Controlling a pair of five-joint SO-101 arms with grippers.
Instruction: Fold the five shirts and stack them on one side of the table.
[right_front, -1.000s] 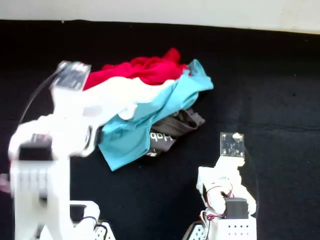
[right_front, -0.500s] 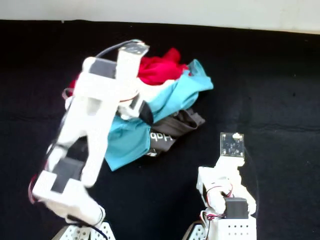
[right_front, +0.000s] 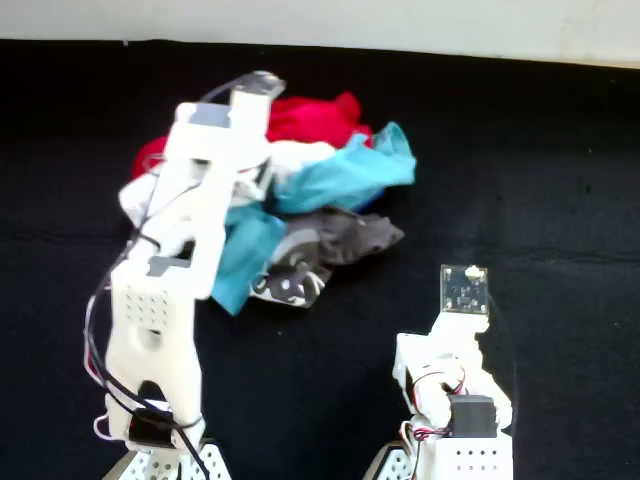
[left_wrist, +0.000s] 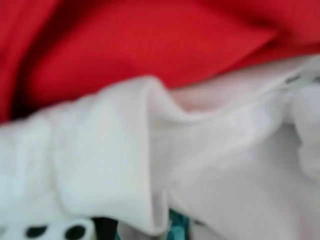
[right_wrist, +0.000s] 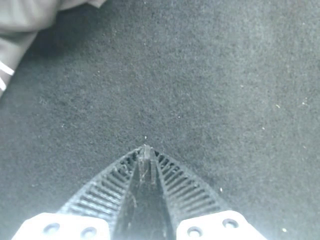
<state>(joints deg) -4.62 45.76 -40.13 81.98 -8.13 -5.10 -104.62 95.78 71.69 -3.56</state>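
Note:
A heap of shirts lies at the back left of the black table (right_front: 520, 170): red (right_front: 310, 115), white (right_front: 300, 155), teal (right_front: 340, 175), dark grey (right_front: 345, 235) and blue. My left arm (right_front: 190, 220) stands over the heap, its wrist end down among the white and red shirts. The left wrist view looks close onto red cloth (left_wrist: 150, 45) and white cloth (left_wrist: 125, 165). My right gripper (right_wrist: 145, 150) is shut and empty just above bare table, its arm (right_front: 455, 385) folded back at the front right.
A corner of the dark grey shirt (right_wrist: 25, 20) lies beyond the right gripper, off to one side. Bare black table stretches to the right of the heap and along the front between the two arm bases.
My left arm has swung from the left side onto the heap. The heap has bunched up toward the left, the teal shirt has drawn in and more of the dark grey shirt's white print now shows. The right arm has kept still.

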